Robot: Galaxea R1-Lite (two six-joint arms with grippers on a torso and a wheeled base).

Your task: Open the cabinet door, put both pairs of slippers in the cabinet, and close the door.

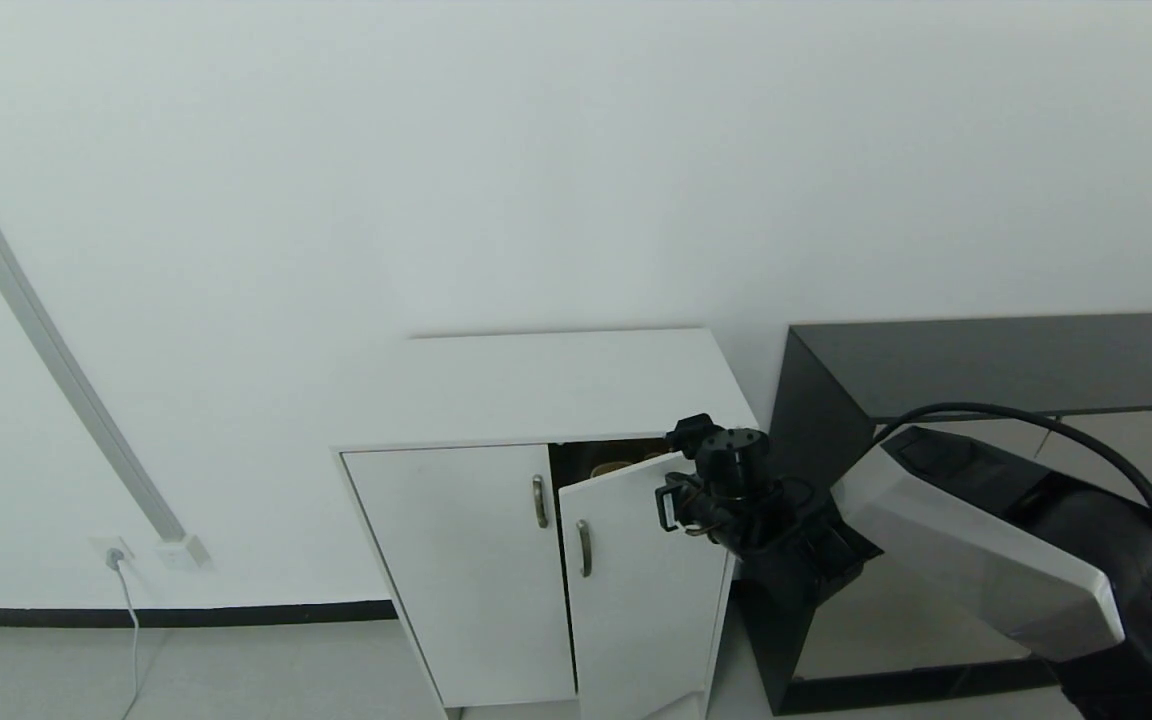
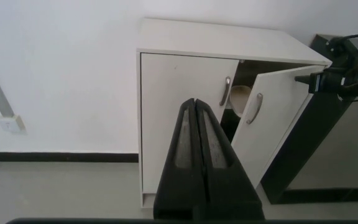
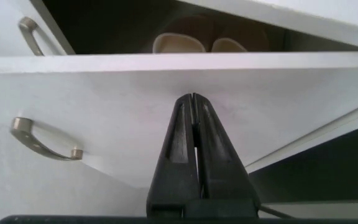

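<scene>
Right gripper (image 3: 193,99) clenched, empty, tips right up against the outer face of the ajar cabinet door (image 3: 104,81), near its top edge. Slippers (image 3: 178,42) inside cabinet (image 1: 566,385), just beyond that edge. Left gripper (image 2: 195,104) clenched, empty, well back from cabinet.

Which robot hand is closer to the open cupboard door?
Right. The right hand is up close to the open door, at its front face near the top edge. The left hand hangs back in front of the cabinet, well away from that door.
</scene>
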